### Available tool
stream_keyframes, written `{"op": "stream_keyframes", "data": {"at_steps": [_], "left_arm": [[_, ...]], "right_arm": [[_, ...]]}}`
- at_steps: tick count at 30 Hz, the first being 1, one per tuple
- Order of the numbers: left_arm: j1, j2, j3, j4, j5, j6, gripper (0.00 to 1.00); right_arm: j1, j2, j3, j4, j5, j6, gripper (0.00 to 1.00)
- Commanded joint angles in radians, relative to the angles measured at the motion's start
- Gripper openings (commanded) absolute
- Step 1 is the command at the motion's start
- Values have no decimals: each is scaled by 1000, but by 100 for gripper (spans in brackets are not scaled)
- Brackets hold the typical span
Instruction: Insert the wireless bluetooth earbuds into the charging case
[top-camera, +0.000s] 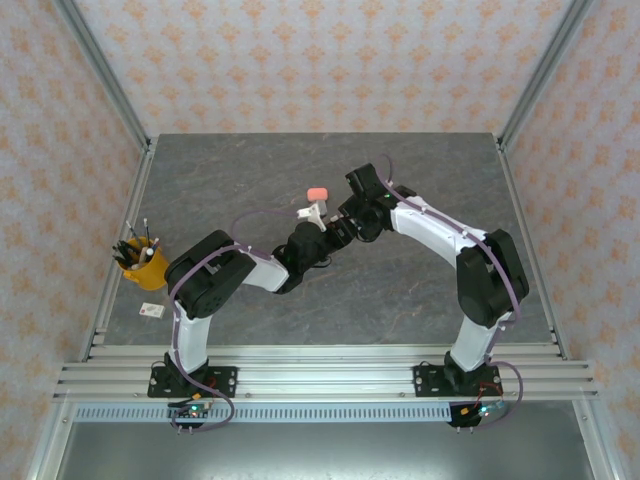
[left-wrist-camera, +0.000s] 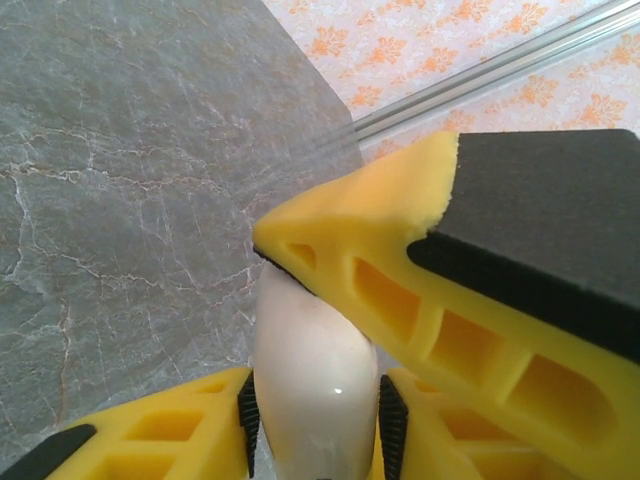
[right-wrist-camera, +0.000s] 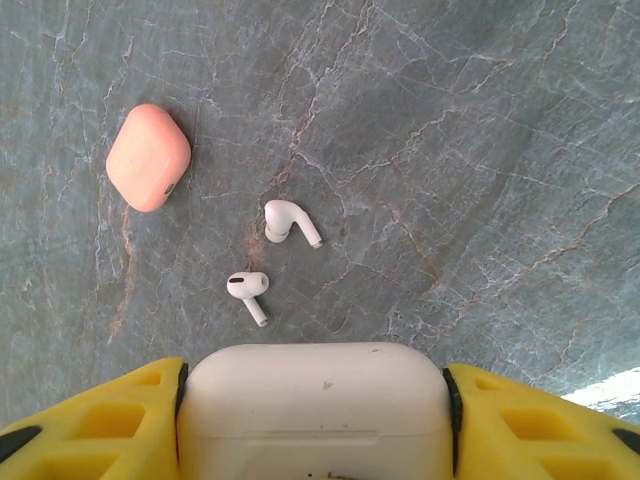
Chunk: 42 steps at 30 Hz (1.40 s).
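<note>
A white charging case is held above the grey table, and my right gripper is shut on its wide sides. My left gripper has its black pads pressed on the thin sides of the same white case, under a yellow right finger. From above, both grippers meet at the case in the table's middle. Two white earbuds lie loose on the table below. A shut coral-pink case lies to their left, just beyond the grippers.
A yellow cup of pens stands at the table's left edge, with a small white card in front of it. Aluminium posts frame the back corners. The grey table has free room on the right and at the back.
</note>
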Motion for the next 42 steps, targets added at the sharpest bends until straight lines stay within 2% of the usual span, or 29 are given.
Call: {"op": "stream_keyframes", "data": {"at_steps": [1, 3, 9, 13, 17, 20, 23, 29, 32, 36, 42], "left_arm": [[-5, 7, 30, 14, -47, 4, 35], [-6, 6, 28, 15, -48, 1, 32], [-6, -20, 19, -19, -51, 2, 13], [-4, -48, 13, -74, -41, 8, 10], [7, -111, 23, -177, 5, 40, 10], [38, -162, 36, -270, 96, 85, 10], [93, -216, 60, -395, 239, 150, 9], [224, -334, 124, -677, 510, 319, 8], [266, -364, 194, -874, 619, 439, 7], [294, -374, 259, -1036, 721, 553, 7], [298, -367, 291, -1079, 772, 585, 7]], "right_arm": [[-5, -9, 1, -7, 0, 7, 53], [-7, -10, 0, -5, 1, 7, 53], [-17, -13, 5, 5, -4, 9, 56], [-50, -31, 14, 24, -24, 1, 69], [-107, -83, 11, 32, -40, -36, 74], [-154, -129, -15, 40, -70, -110, 75], [-201, -190, -99, 109, -122, -203, 77], [-257, -312, -324, 428, -364, -417, 76], [-256, -346, -381, 509, -475, -501, 76], [-255, -354, -433, 617, -593, -519, 75], [-232, -355, -464, 709, -665, -512, 74]]}}
